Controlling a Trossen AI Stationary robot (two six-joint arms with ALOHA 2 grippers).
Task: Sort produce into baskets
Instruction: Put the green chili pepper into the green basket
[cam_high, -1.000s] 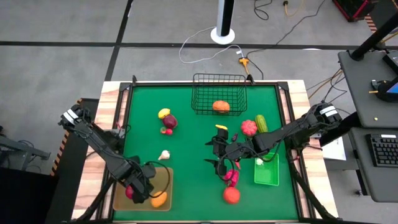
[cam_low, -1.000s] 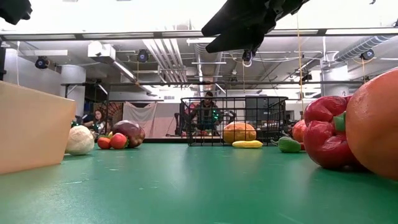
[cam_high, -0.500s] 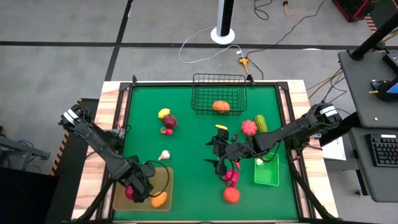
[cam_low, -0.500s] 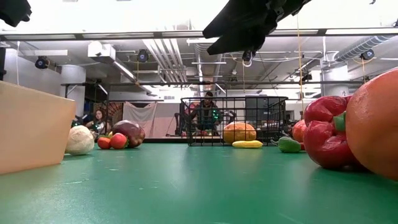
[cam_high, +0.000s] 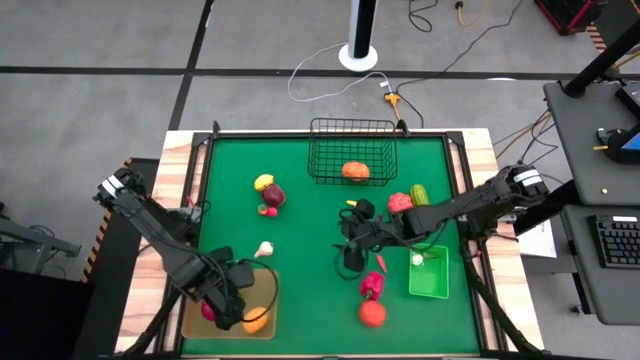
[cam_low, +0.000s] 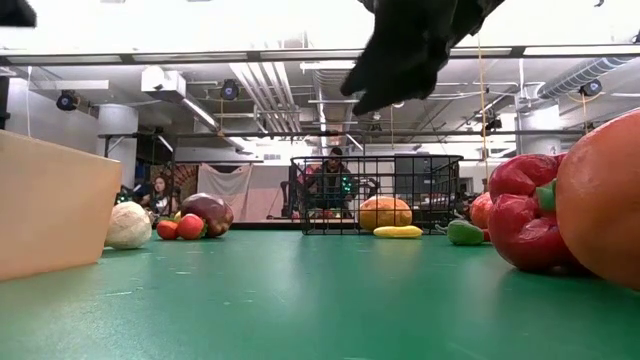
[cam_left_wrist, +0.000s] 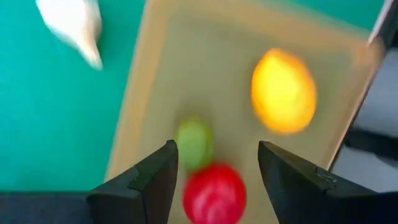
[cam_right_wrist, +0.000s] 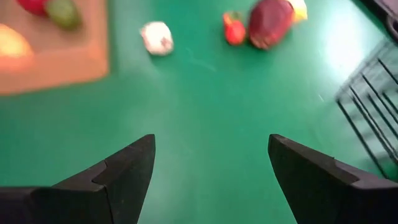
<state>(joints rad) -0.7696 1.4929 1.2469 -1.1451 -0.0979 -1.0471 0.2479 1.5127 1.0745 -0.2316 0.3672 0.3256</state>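
Observation:
My left gripper (cam_high: 228, 305) hangs open over the tan tray (cam_high: 268, 285). In its wrist view (cam_left_wrist: 214, 163) a red piece (cam_left_wrist: 214, 194), a green piece (cam_left_wrist: 194, 143) and a yellow-orange piece (cam_left_wrist: 284, 91) lie in the tray below it. My right gripper (cam_high: 348, 260) is open and empty above the green mat mid-table (cam_right_wrist: 211, 174), just left of a red chilli (cam_high: 380, 262) and a red pepper (cam_high: 371, 285). The black wire basket (cam_high: 352, 135) holds an orange pumpkin (cam_high: 354, 171). The green bin (cam_high: 428, 275) holds a white piece (cam_high: 417, 259).
A garlic bulb (cam_high: 264, 249), a yellow piece (cam_high: 263, 181), a purple piece (cam_high: 273, 194) and a small red one (cam_high: 268, 210) lie left of centre. A pink-red fruit (cam_high: 400, 203), a cucumber (cam_high: 419, 195) and an orange-red ball (cam_high: 372, 313) lie on the right.
My right gripper has only shifted and turned slightly, staying open and empty. The red chilli beside the pepper now shows clear of it.

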